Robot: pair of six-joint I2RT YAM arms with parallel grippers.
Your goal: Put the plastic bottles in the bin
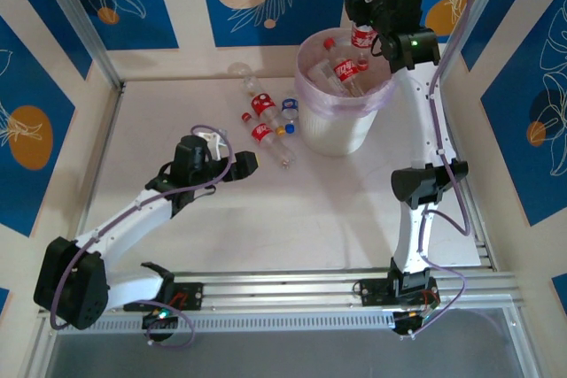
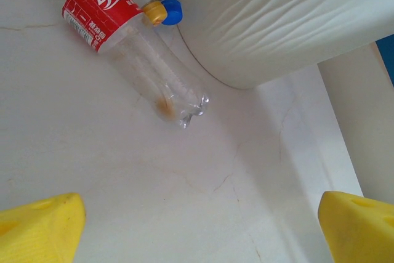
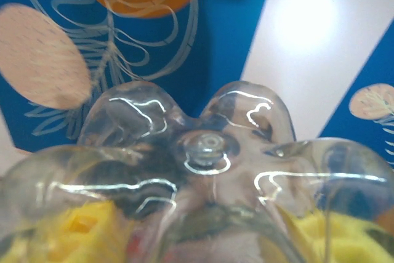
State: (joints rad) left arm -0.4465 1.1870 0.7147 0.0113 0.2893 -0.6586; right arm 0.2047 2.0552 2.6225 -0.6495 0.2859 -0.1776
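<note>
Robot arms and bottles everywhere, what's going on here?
The robot is clearing up. Its right pincer holds a red-labelled bottle above the bin, where a few bottles already lie. The left pincer is open, low over the table, near more bottles lying beside the bin.

Top camera looks down on the table (image 1: 292, 219); left wrist sits low beside the bin (image 2: 277, 23), shared with top; right wrist faces the wall (image 3: 234, 29) past a close bottle (image 3: 209, 146).
</note>
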